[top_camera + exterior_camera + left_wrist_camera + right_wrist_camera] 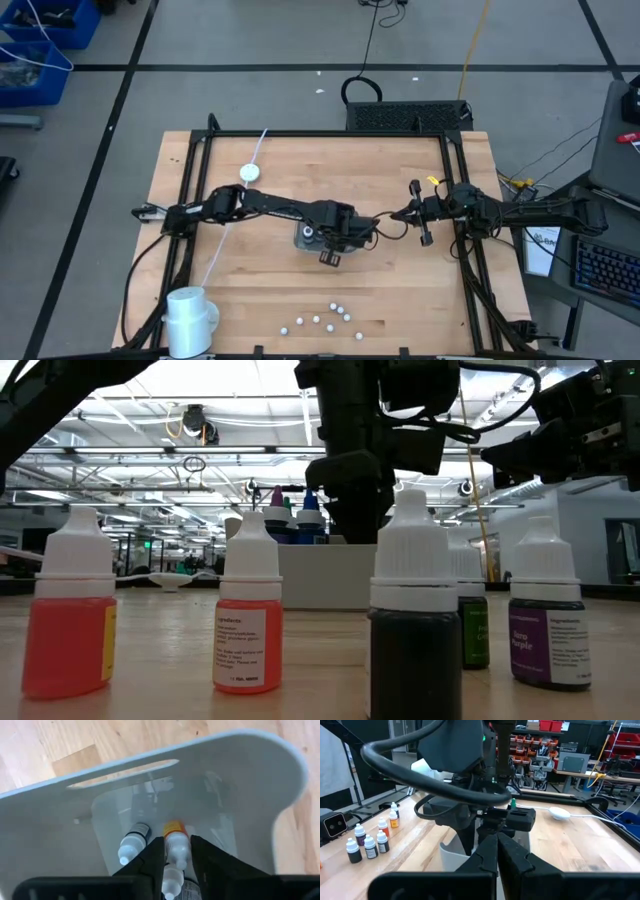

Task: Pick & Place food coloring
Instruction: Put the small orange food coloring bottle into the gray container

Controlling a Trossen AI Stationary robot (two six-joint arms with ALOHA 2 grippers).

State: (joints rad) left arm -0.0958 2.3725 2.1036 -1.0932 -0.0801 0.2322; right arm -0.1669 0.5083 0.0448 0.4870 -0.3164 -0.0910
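I am reaching my left fingers (176,857) down into the grey tray (304,237), which is sitting near the middle of the wooden surface (400,300) in the high view. In my left wrist view my fingers are standing partly apart on either side of an orange food coloring bottle (175,842) with a white cap; whether they are pressing on it or just flanking it I cannot tell. Just beside it, to its left in that frame, a dark bottle (134,844) is standing in the tray, and another white cap (171,880) is showing at the bottom of the frame between my fingers.

The other bottles (325,318) are standing as a loose cluster low in the high view, right of centre, well apart from the tray. In the low view they are filling the foreground: a red one (70,618) at the left, an orange one (248,625), a black one (414,630), a green one (468,610) behind it, and a purple one (546,622) at the right.

My right fingers (424,238) are hanging fully closed and empty right of the tray in the high view. A white jug (190,318) is standing at the lower left.
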